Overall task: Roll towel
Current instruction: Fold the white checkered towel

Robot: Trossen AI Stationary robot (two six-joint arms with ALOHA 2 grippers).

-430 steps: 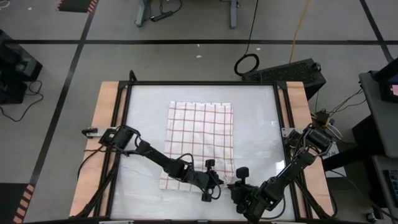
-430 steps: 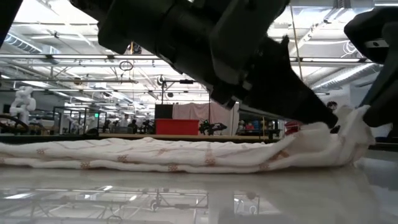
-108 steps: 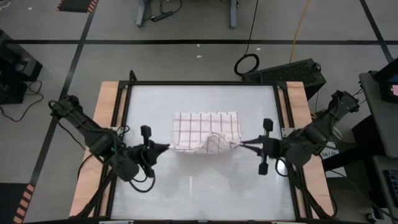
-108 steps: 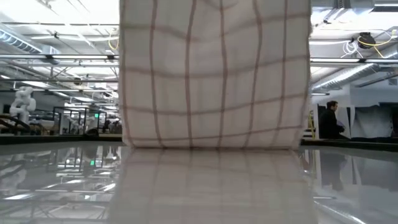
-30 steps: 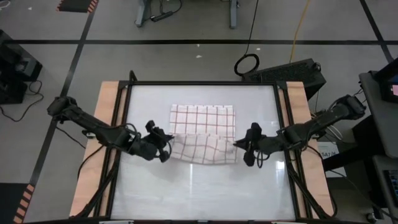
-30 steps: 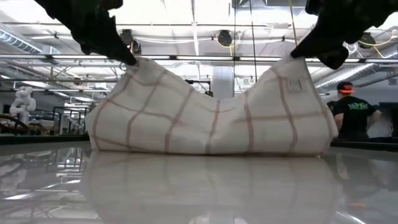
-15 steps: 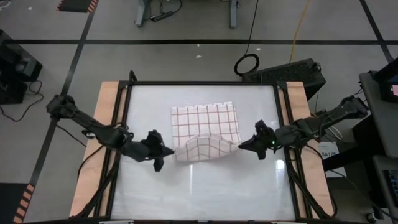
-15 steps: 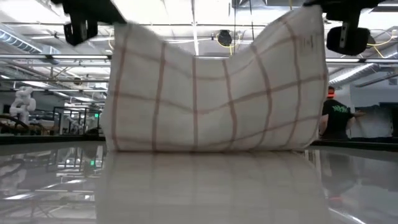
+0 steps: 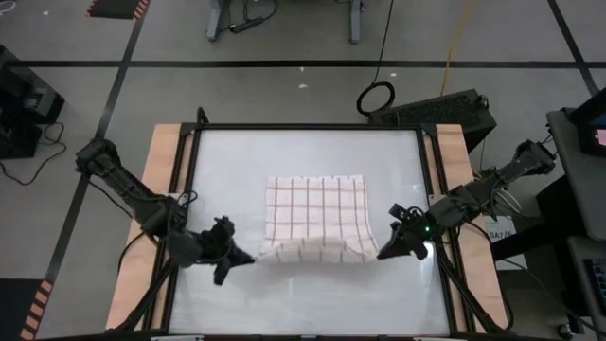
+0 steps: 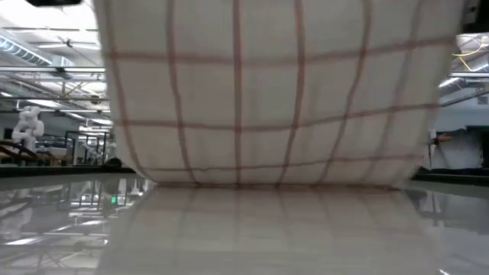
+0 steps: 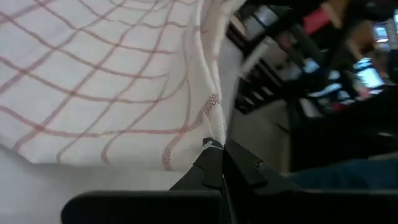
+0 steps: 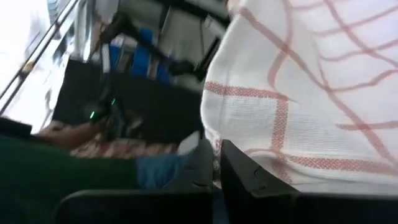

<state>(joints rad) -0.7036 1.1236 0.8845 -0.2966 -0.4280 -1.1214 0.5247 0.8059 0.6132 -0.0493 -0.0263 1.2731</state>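
I am looking down on the table (image 9: 227, 152), its glossy white top framed in black with wooden strips along both sides. The towel (image 9: 316, 219) is sitting a little toward the near edge of the tabletop's middle, its far part lying flat and its near edge being held up off the surface between the two arms. In the low view the towel (image 10: 267, 99) is hanging like a curtain across most of the frame, its lower fold meeting the tabletop.

I am seeing the left gripper (image 9: 248, 257) pinching the near left corner of the cloth, jaws closed tight on it; the left wrist view is showing the corner (image 11: 211, 144) caught at the fingertips. The right gripper (image 9: 382, 254) is doing the same at the near right corner, clamped on the hem (image 12: 211, 148) as its own wrist view is showing.
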